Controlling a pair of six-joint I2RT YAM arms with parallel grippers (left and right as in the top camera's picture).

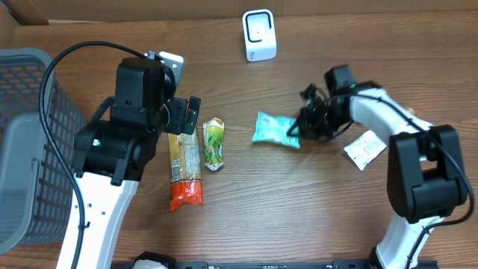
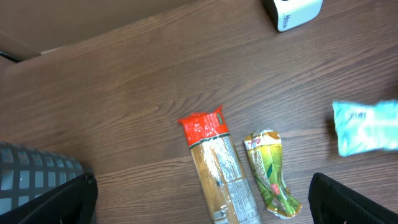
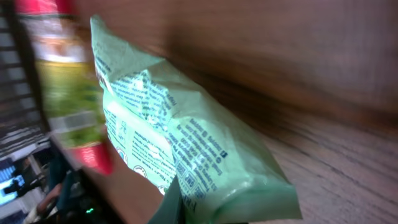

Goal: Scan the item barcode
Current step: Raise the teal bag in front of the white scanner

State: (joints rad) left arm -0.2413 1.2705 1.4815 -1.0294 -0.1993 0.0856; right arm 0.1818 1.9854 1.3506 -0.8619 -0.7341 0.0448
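Item: pouch (image 1: 275, 128), teal, mid desk (image 1: 299, 217), well below scanner (image 1: 259, 35). Prob. light, soft, crinkly film; may slip/sag. R claw (image 1: 300, 128) clamped on right end; seam = best hold. L claw (image 1: 190, 116) open, empty.

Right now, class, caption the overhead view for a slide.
Right end effector shut on teal packet, white scanner beyond; left end effector open above pasta pack, green pouch beside it.
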